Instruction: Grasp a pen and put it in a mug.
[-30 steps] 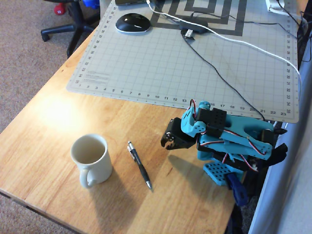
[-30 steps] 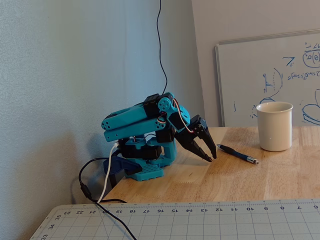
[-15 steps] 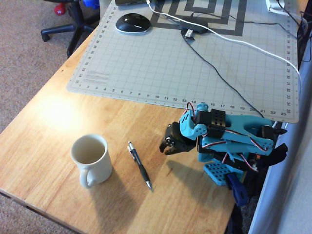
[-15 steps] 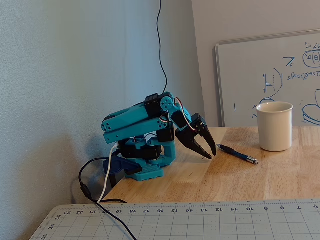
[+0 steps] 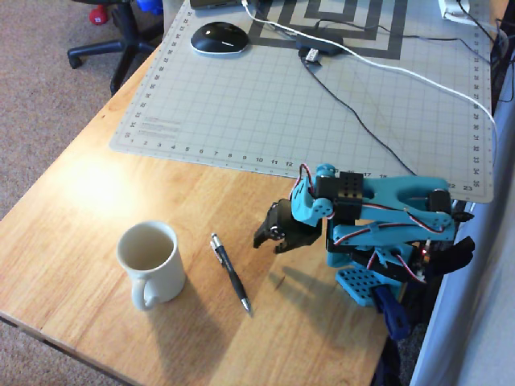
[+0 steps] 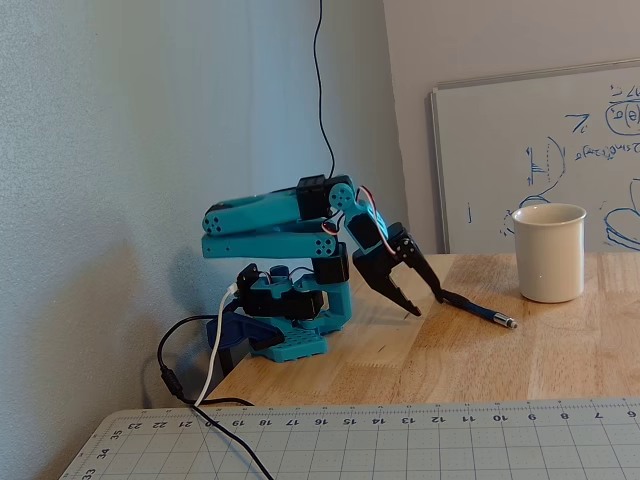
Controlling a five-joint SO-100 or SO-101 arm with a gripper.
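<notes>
Pen flat, tip away from mug

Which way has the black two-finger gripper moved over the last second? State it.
Yes: the black two-finger gripper has moved left in the overhead view, toward the slim black pen, which lies unmoved.

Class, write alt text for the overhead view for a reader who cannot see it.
A teal robot arm reaches its open gripper toward a black pen lying on a wooden table. A cream mug stands upright left of the pen, empty, apart from it.
</notes>
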